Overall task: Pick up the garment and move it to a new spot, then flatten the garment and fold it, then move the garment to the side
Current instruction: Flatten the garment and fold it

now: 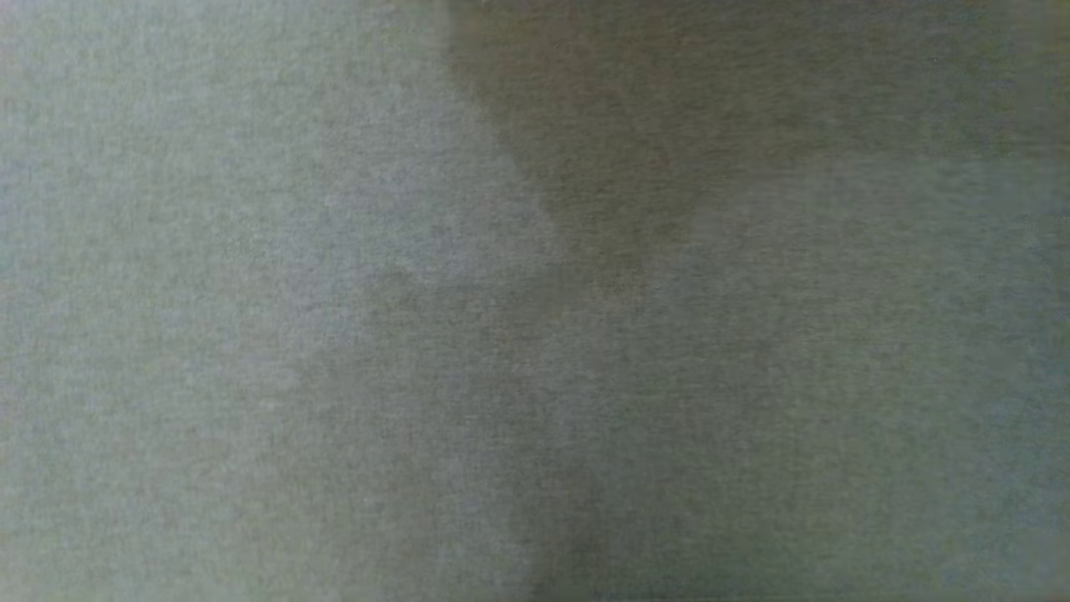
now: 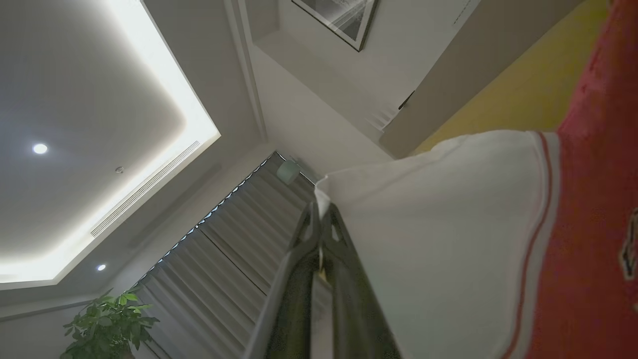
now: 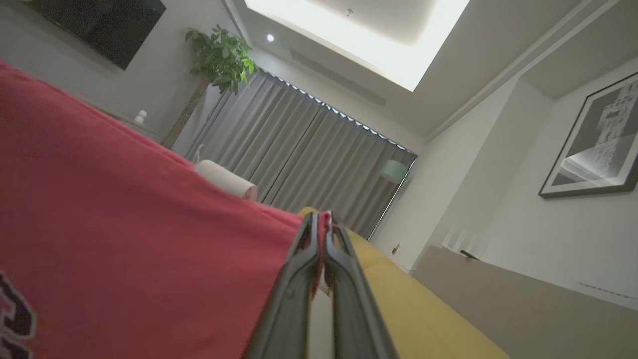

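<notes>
At its edges, left hand [image 2: 321, 214] and right hand [image 3: 324, 219] pinch the garment [image 3: 124, 224].

The held-up garment [image 3: 124, 224] walls off 1 side; open air lies toward the curtain [image 3: 309, 149] and ceiling [image 3: 448, 75].

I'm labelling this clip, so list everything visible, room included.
garment: one, red with white sleeve, held between both grippers
curtains: one set, grey, far wall
plant: one, green, beside the curtains
framed picture: one, black-framed, white wall
yellow surface: one, yellow, beyond the garment
dark screen: one, black, wall near plant
ceiling light panel: one, white, overhead
left gripper: one, dark, shut on white sleeve
right gripper: one, dark, shut on red edge
</notes>
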Robot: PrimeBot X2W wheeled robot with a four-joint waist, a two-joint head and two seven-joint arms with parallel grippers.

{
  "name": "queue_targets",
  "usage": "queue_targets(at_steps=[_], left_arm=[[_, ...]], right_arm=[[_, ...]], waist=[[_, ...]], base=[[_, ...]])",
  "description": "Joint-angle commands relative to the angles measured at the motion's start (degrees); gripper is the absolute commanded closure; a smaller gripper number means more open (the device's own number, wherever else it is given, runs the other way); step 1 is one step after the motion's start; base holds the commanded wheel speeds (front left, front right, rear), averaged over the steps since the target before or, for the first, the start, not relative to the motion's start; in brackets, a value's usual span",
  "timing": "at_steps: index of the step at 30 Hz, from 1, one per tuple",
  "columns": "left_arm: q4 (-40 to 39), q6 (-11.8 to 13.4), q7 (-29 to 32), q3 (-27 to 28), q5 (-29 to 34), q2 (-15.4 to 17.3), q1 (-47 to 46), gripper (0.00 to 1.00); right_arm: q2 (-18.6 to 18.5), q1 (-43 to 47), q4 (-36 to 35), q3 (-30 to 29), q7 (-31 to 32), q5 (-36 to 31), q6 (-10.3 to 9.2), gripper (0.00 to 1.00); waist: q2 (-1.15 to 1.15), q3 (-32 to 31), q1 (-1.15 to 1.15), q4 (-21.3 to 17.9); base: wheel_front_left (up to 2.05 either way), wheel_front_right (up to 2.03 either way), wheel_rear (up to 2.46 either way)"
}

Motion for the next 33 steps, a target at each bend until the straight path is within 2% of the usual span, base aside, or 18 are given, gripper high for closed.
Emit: queue_targets(at_steps=[1,7,12,20,25,26,29,33], left_arm=[[-0.83,0.22,-0.14,2.69,-0.41,1.80,-1.17,1.00],[-7.74,-0.14,-0.28,4.24,-0.84,3.67,7.16,1.00],[-15.28,1.18,-0.29,6.15,-1.37,5.97,21.25,1.00],[-25.27,4.05,-0.30,8.67,-3.31,10.59,48.42,1.00],[-30.52,6.70,-0.30,9.45,-5.84,12.91,64.32,1.00],[-32.48,8.07,-0.30,9.56,-6.96,13.15,69.93,1.00],[-34.76,9.85,-0.30,9.04,-7.74,13.50,77.44,1.00],[-36.94,11.17,-0.30,7.72,-8.80,13.63,85.55,1.00]], right_arm=[[-0.62,-0.20,-0.85,-0.13,-0.20,-0.46,-0.04,1.00],[-0.92,3.31,-0.37,1.07,-0.30,0.10,-0.04,1.00],[-0.82,11.19,-0.17,0.46,-0.31,1.92,-0.04,1.00],[-0.96,31.89,-4.76,-3.39,-0.32,6.65,-0.04,1.00],[-0.70,45.78,-8.62,-5.05,-0.32,8.14,-0.04,1.00],[-0.35,50.54,-9.84,-5.82,-0.32,8.46,-0.04,1.00],[0.27,56.69,-11.71,-7.23,-0.32,9.02,-0.04,1.00],[0.49,63.66,-14.27,-8.09,-0.32,9.68,-0.04,1.00]], waist=[[0.00,1.89,-0.02,1.70],[0.00,3.59,-0.02,3.13],[0.00,2.76,-0.02,4.10],[0.00,-3.10,-0.02,3.30],[0.00,-6.65,-0.02,1.78],[0.00,-7.84,-0.02,1.15],[0.00,-9.17,-0.02,0.23],[0.00,-10.20,-0.02,-0.64]], base=[[0.00,0.00,0.00],[0.00,0.00,0.00],[0.00,0.00,0.00],[0.00,0.00,0.00],[0.00,0.00,0.00],[0.00,0.00,0.00],[0.00,0.00,0.00],[0.00,0.00,0.00]])
